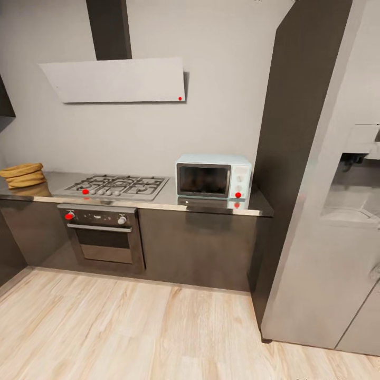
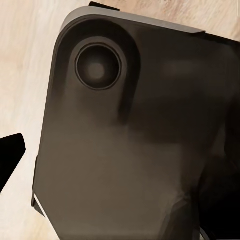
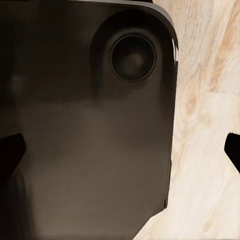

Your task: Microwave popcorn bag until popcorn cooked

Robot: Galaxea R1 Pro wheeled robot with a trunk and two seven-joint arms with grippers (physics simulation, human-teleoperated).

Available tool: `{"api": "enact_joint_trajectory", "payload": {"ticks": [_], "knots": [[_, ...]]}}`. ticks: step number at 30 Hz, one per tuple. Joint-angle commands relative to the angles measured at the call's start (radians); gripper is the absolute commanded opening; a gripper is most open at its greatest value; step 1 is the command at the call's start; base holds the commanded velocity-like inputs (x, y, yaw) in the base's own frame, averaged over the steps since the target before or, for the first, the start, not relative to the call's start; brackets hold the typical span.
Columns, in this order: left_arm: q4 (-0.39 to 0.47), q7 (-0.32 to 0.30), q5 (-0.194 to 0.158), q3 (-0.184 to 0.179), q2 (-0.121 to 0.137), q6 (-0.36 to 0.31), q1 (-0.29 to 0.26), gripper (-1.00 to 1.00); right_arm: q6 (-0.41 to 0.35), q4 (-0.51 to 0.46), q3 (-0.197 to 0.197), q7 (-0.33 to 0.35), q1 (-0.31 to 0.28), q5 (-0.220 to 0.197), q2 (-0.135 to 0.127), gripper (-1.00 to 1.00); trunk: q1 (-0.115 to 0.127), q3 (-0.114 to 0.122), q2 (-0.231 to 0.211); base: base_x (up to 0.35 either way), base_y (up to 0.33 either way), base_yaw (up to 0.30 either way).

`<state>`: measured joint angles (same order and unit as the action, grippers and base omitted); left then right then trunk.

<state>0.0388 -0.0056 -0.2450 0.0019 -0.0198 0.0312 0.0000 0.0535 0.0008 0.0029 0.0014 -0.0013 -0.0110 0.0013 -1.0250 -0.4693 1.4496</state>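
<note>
The mustard-tan popcorn bag sits squat on the far left end of the grey countertop. The pale-blue microwave stands on the counter's right end with its dark glass door closed. No popcorn kernels can be made out. My left gripper hangs over the robot's dark base; one black fingertip stands far out at the edge. My right gripper is open, with its fingertips wide apart and nothing between them.
A gas hob lies between bag and microwave, above a dark steel oven. A white slanted hood hangs on the wall. A tall dark panel and steel fridge close off the right. Pale wood floor lies before the counter.
</note>
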Motion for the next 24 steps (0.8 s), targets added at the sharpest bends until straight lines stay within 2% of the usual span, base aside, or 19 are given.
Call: {"api": "enact_joint_trajectory", "payload": {"ticks": [1, 6, 24], "knots": [[0.0, -0.001, -0.007, -0.001, 0.0, 0.003, 0.0, 1.0, 0.003, 0.0, 0.0, 0.0, 0.0, -0.001, 0.0, 1.0, 0.0, -0.001, 0.0, 0.0, 0.0, -0.196], [0.0, -0.002, -0.004, -0.006, 0.0, 0.002, 0.0, 1.0, 0.003, 0.0, 0.0, 0.0, 0.0, -0.001, 0.0, 1.0, 0.0, -0.001, 0.0, 0.111, 0.0, -0.168], [0.0, -0.002, -0.004, -0.006, 0.0, 0.003, 0.0, 1.0, 0.003, -0.001, 0.0, 0.0, 0.0, -0.001, -0.001, 1.0, 0.0, -0.001, 0.0, 0.305, 0.0, -0.081]]}}
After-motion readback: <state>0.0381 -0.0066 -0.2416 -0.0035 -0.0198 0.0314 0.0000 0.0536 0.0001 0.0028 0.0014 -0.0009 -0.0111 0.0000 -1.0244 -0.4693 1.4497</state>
